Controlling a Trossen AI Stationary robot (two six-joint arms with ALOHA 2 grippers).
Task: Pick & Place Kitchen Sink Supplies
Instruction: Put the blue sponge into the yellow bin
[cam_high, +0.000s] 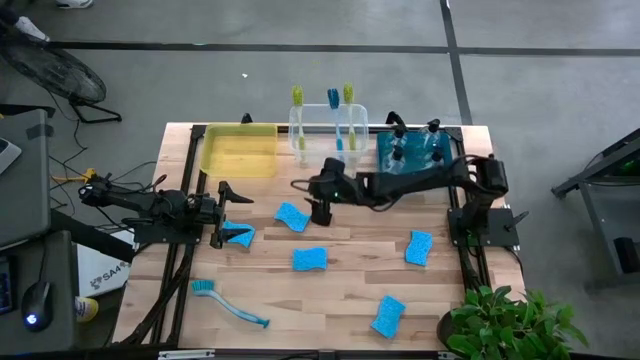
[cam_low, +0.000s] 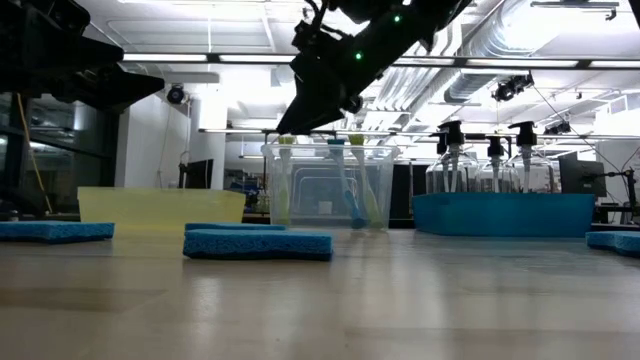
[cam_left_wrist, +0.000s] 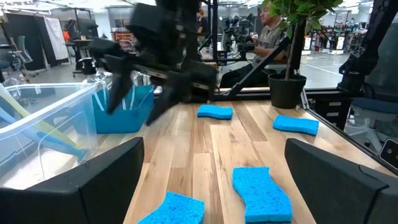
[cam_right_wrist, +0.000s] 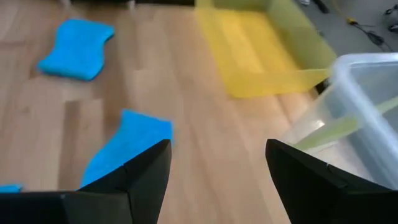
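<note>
Pale butcher-block wooden table (cam_high: 340, 290), planks running side to side; five wavy-edged porous bright-blue foam sponges are scattered on it. Taking the high view as a clock face: one sponge (cam_high: 291, 216) sits near the centre, one (cam_high: 309, 260) just below centre, one (cam_high: 419, 247) at about 4 o'clock, one (cam_high: 388, 315) at about 5, and one (cam_high: 239, 236) at about 8 beneath the left gripper. A long-handled blue plastic dish brush (cam_high: 228, 303) with a bristly head lies flat at 7 o'clock, well apart from the bins.

Along the 12 o'clock edge there are three rectangular plastic bins in a row; a translucent yellow bin (cam_high: 238, 151) at 11, a clear bin (cam_high: 329, 150) at 12 with three thin brushes standing up in it (two yellow-green, one blue), and a teal bin (cam_high: 412, 152) at 1 holding small clear spray bottles with black nozzles (cam_high: 432, 130).

The right gripper (cam_high: 321, 208) reaches across from 3 o'clock and hangs above the table just beside the centre sponge; jaws spread wide, gripping nothing. The left gripper (cam_high: 222, 213) is at 9 o'clock, well above the wood; jaws also parted, the sponge there lying loose on the table, not pinched.
</note>
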